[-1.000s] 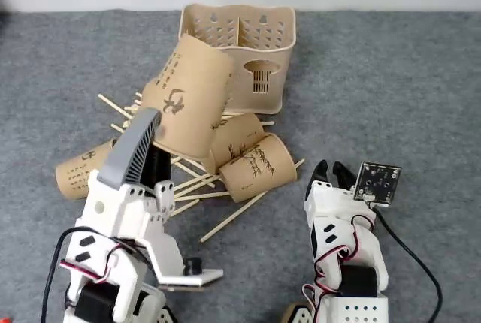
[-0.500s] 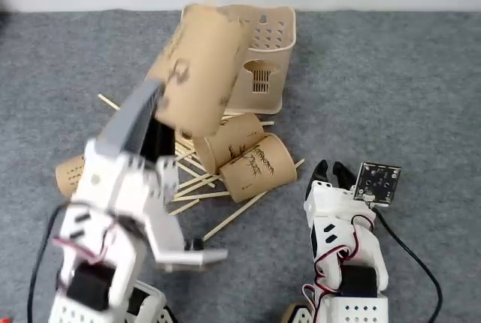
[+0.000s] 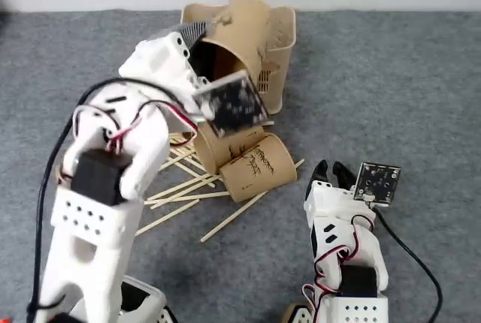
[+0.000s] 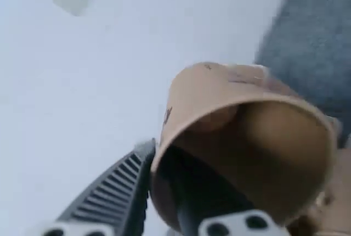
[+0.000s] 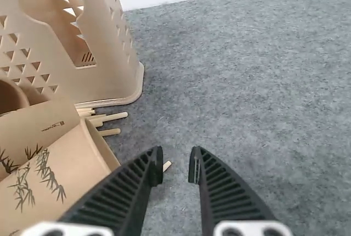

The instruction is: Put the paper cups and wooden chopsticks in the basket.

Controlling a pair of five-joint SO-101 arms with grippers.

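1. Left arm: stretched far forward and raised, reaching over the pile towards the basket (image 3: pixel 276 64). The wrist is bent down, so its camera board faces up.
2. Left gripper (image 3: pixel 201 36): clamped on the wall of a paper cup (image 3: pixel 242 31). In the left wrist view one finger of this gripper (image 4: pixel 159 156) lies outside the paper cup (image 4: pixel 247 115) and the other goes inside the mouth.
3. Held cup: tilted, mouth facing back towards the arm and base pointing away, over the left half of the basket top. Cannot tell whether it touches the rim.
4. Right arm: folded low near the front edge of the table, pointing forward.
5. Right gripper (image 3: pixel 331 170): low over the grey mat (image 3: pixel 391 83), just right of the nearest lying cup. The right wrist view shows its (image 5: pixel 175 164) fingers a narrow gap apart with nothing between them.
6. Two lying cups (image 3: pixel 259 165) rest on their sides in front of the basket, touching each other.
7. Chopsticks (image 3: pixel 225 221) are scattered on the mat around and under the cups. A few ends (image 5: pixel 104 118) sit at the basket's foot.
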